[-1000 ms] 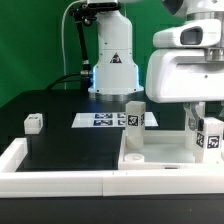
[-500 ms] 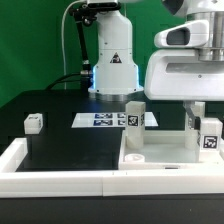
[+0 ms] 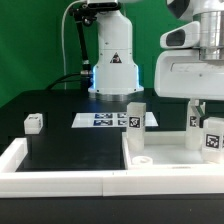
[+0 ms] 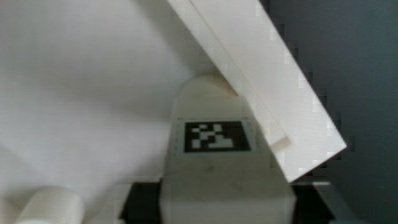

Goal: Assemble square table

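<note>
In the exterior view, the hand point(image 3: 204, 114) hangs at the exterior view's right above the square slab point(image 3: 168, 150). The slab lies flat on the black table point(image 3: 70, 148), tucked into the corner of the low border wall point(image 3: 60, 181). Beneath the hand, a tagged leg point(image 3: 212, 138) stands over the slab's right side. A second leg point(image 3: 135, 113) stands upright at the slab's far left corner. A third leg point(image 3: 33, 123) sits well apart on the table, at the exterior view's left. The marker board point(image 3: 103, 120) lies in front of the robot base point(image 3: 112, 55).

In the wrist view, the hand point(image 4: 222, 196) appears clamped on the tagged leg point(image 4: 215, 120). Its dark fingers point(image 4: 146, 200) sit on either side of the leg, though the contact itself is barely visible. The leg's far end meets the square slab point(image 4: 89, 80) near its slanting edge.
</note>
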Controlling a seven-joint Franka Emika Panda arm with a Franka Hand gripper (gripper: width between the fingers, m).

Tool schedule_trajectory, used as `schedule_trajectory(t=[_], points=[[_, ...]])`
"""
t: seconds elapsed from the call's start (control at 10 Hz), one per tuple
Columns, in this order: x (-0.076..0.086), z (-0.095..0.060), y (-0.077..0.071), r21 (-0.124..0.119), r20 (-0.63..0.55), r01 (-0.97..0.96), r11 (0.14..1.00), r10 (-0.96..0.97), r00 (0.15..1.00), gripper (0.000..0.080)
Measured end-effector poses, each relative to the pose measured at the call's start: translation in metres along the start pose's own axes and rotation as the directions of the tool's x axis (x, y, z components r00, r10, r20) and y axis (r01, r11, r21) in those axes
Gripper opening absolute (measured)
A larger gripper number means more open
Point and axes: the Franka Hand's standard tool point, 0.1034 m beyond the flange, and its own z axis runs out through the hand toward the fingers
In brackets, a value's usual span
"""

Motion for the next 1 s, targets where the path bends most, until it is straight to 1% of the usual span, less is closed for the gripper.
schedule_trajectory(t=[0.4, 0.6, 0.7, 0.8, 0.9, 1.0], points=[[0.0012, 0.0001, 0.0013, 0.006, 0.010, -0.213, 0.977, 0.213, 0.977, 0.0294], [0.0013, 0.0000, 0.0015, 0.007, 0.018, -0.358, 0.934, 0.358, 0.933, 0.0294], [0.0005, -0.0004, 0.0013, 0.013, 0.020, -0.446, 0.895, 0.446, 0.895, 0.0294], [-0.0001, -0.0006, 0.0009, 0.019, 0.027, -0.556, 0.831, 0.556, 0.831, 0.0294], [-0.0004, -0.0015, 0.0005, 0.016, 0.029, -0.656, 0.755, 0.655, 0.755, 0.0295], [-0.0004, -0.0019, 0.0002, 0.016, 0.034, -0.717, 0.697, 0.716, 0.697, 0.0295]])
